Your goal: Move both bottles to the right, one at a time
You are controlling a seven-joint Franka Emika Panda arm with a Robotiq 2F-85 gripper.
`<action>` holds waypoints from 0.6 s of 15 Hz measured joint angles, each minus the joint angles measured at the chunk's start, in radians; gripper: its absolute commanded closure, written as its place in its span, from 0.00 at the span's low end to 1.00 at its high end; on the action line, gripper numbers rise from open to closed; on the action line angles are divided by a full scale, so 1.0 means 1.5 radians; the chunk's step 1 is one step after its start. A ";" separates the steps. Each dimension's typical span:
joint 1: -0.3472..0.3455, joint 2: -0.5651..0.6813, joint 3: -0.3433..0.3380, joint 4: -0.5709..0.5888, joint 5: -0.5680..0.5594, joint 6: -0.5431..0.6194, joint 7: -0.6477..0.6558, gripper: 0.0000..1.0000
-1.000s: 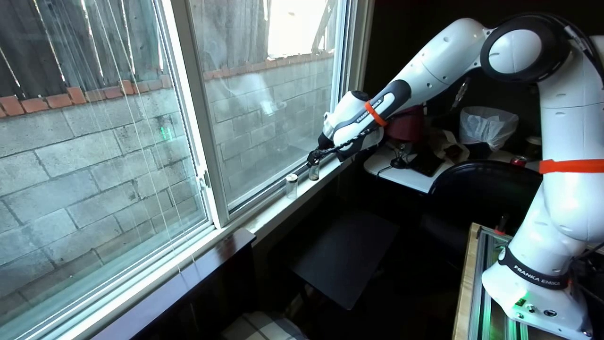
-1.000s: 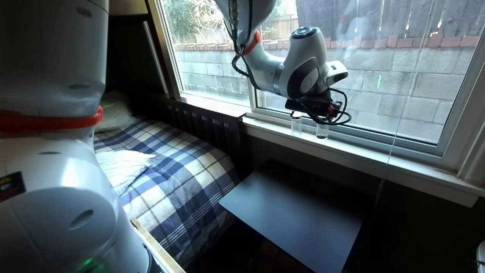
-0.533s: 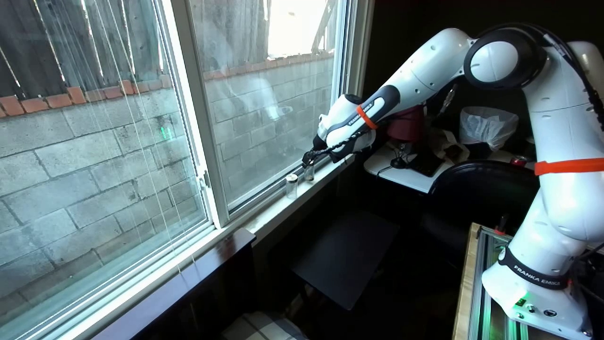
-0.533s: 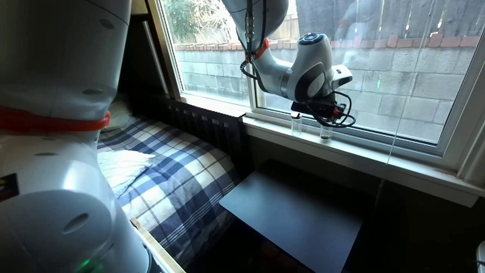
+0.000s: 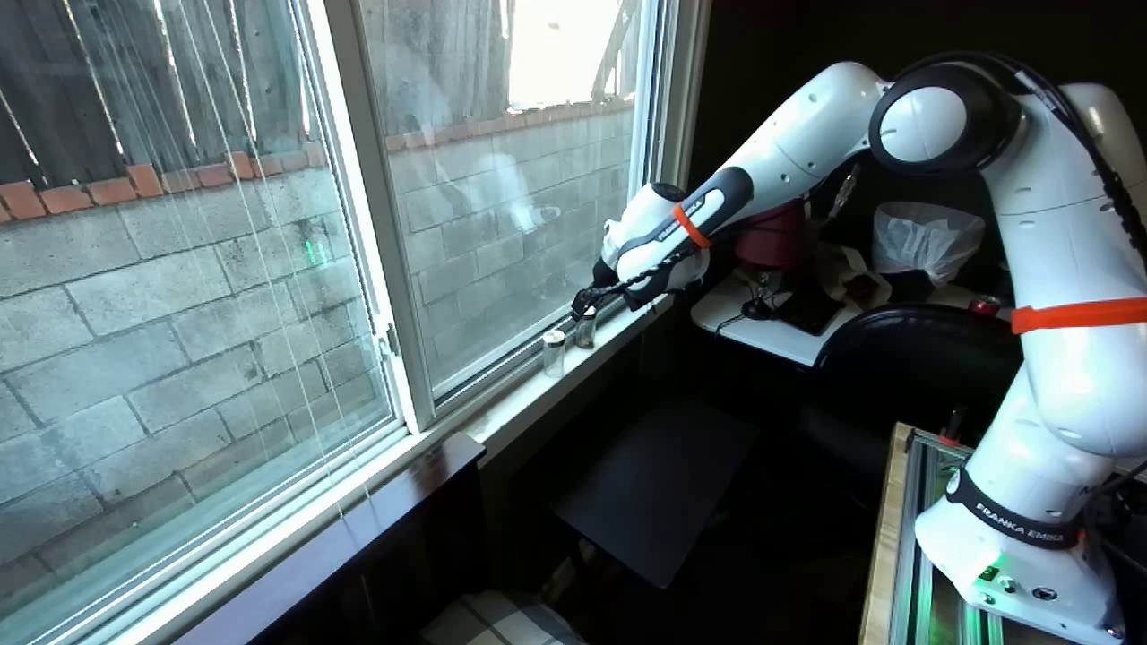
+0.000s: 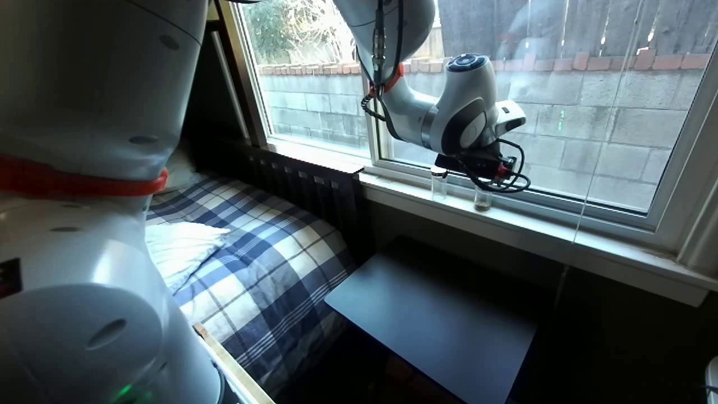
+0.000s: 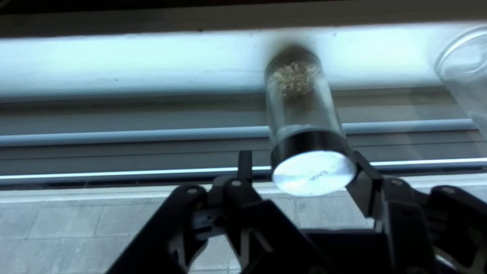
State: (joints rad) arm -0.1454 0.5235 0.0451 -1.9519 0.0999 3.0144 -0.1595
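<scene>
on a windowsill [image 6: 561,233], a bottle [image 6: 483,201] stands between the fingers [image 7: 245,167] of the robot's gripper [image 7: 304,163], with a second bottle [image 6: 439,186] just to its left in an exterior view, the window [image 6: 589,146] behind both, a table [image 6: 437,314] below and a bed [image 6: 252,258] to its left.

At the wrist view's centre, a clear bottle [image 7: 304,110] is capped in black and silvery white, with speckled brown grains [image 7: 295,80] inside; the second bottle [image 7: 468,72], cut off at the right edge, seems colourless. At left in an exterior view, the bed cover [image 6: 258,252] is patterned in navy-and-white plaid; the white arm [image 6: 468,87] is banded in orange.
</scene>
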 measured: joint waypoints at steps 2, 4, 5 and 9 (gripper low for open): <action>0.010 -0.012 -0.010 0.001 -0.011 -0.020 0.010 0.00; 0.046 -0.047 -0.054 -0.004 -0.046 -0.063 0.044 0.00; 0.077 -0.070 -0.093 -0.010 -0.079 -0.094 0.077 0.00; 0.162 -0.206 -0.183 -0.053 -0.219 -0.323 0.166 0.00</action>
State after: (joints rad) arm 0.0977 0.2145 -0.2288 -2.0308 -0.2285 2.5303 0.0890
